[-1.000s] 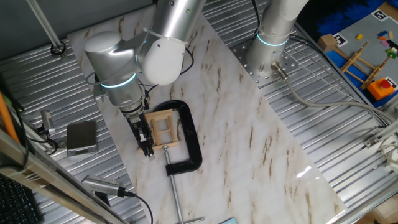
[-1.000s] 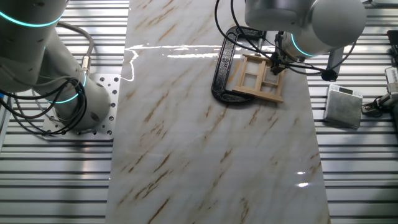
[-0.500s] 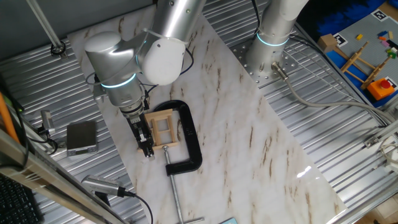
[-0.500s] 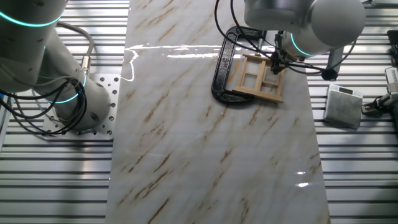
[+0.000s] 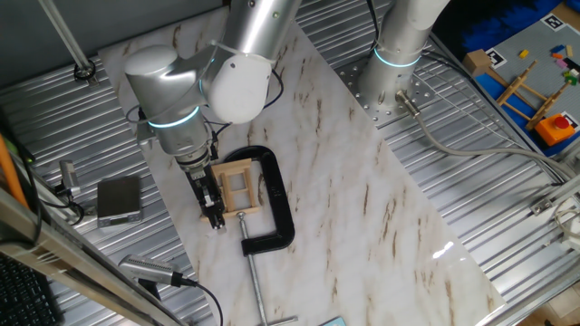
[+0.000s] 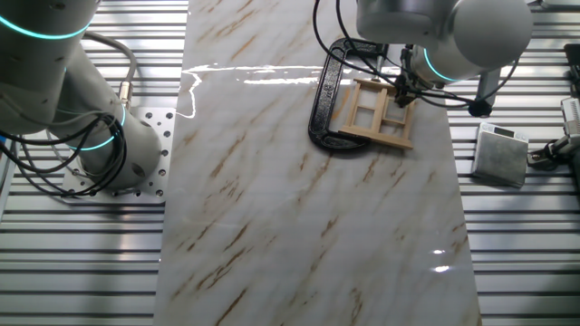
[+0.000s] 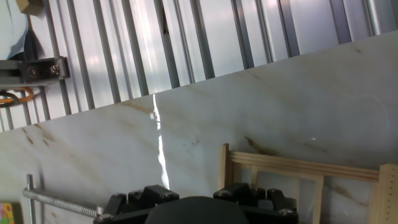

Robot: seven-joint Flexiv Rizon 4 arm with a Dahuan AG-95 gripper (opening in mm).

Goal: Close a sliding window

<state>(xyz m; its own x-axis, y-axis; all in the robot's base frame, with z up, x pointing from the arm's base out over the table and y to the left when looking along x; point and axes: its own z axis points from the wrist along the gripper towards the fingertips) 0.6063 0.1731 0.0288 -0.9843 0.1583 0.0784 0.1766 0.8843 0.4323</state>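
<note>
One fixed view: the sliding window [image 5: 237, 187] lies on the marble worktop [image 5: 362, 181] inside the black C-clamp [image 5: 276, 201].

The other fixed view: the fingers [image 6: 401, 98] touch its edge — spread or pressed together, one cannot tell.

Hand view: a level, steady push along the frame rail [image 7: 298, 167] seems best.

A: What does the arm [image 5: 227, 72] look like?

B: Smooth silver-grey tubes with bulbous white joint caps. A thin glowing cyan ring circles each joint, and one shows above the round base [image 5: 391, 86].

A: Any cables?

B: Black ones loop beside the wrist and run down toward the gripper [image 5: 212, 210], which is black, narrow and boxy. Grey hoses leave the base [image 6: 118, 149], which sits on a perforated metal plate.

A: And in the hand view?

B: Only the black gripper body [image 7: 193, 205] near the bottom edge, studded with small screws.
</note>
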